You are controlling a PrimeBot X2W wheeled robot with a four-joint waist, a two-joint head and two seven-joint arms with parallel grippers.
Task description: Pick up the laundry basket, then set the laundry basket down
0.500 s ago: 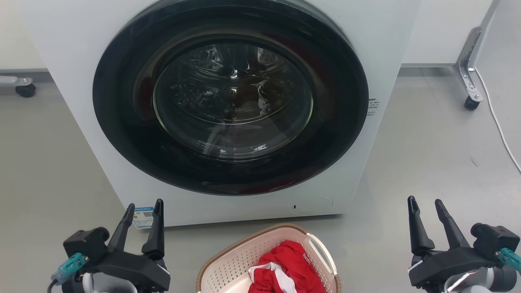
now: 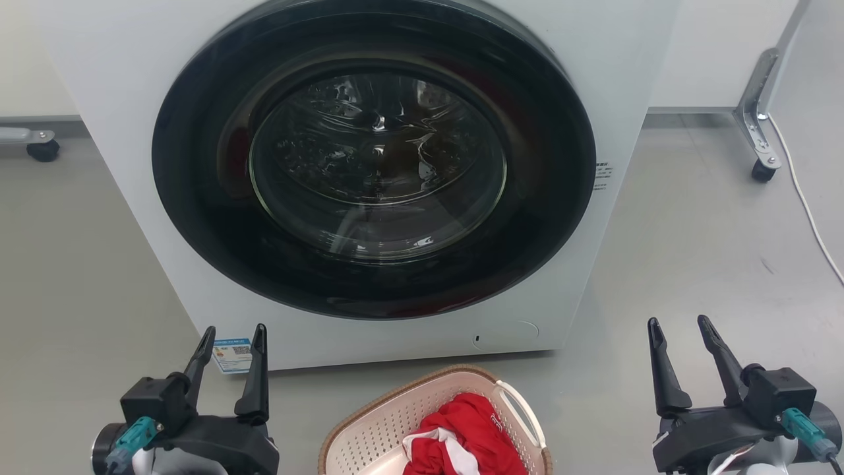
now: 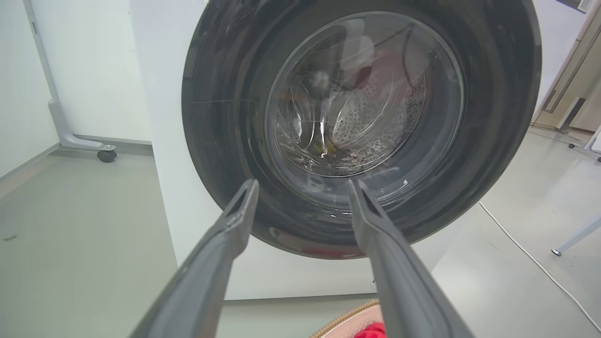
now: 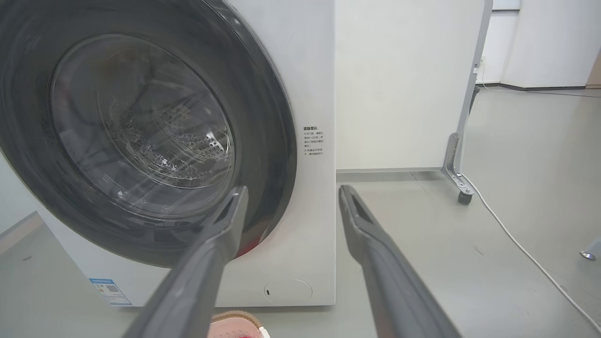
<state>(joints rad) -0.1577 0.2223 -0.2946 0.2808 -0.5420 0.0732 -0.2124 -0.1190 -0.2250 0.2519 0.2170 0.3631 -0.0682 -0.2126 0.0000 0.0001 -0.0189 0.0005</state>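
Grey floor (image 2: 692,264) is carrying a white washing machine (image 2: 626,79) with a round dark door. The laundry basket (image 2: 376,429) is sitting on the floor just in front of the machine's base, at the bottom centre of the head view, with a red garment (image 2: 468,429) lying inside it. The left gripper (image 2: 235,330) is hovering near the basket's left side and the right gripper (image 2: 678,321) well off to its right, so the basket is lying between them, touching neither. Both pairs of fingers are standing spread apart, holding nothing, tips pointing toward the machine.
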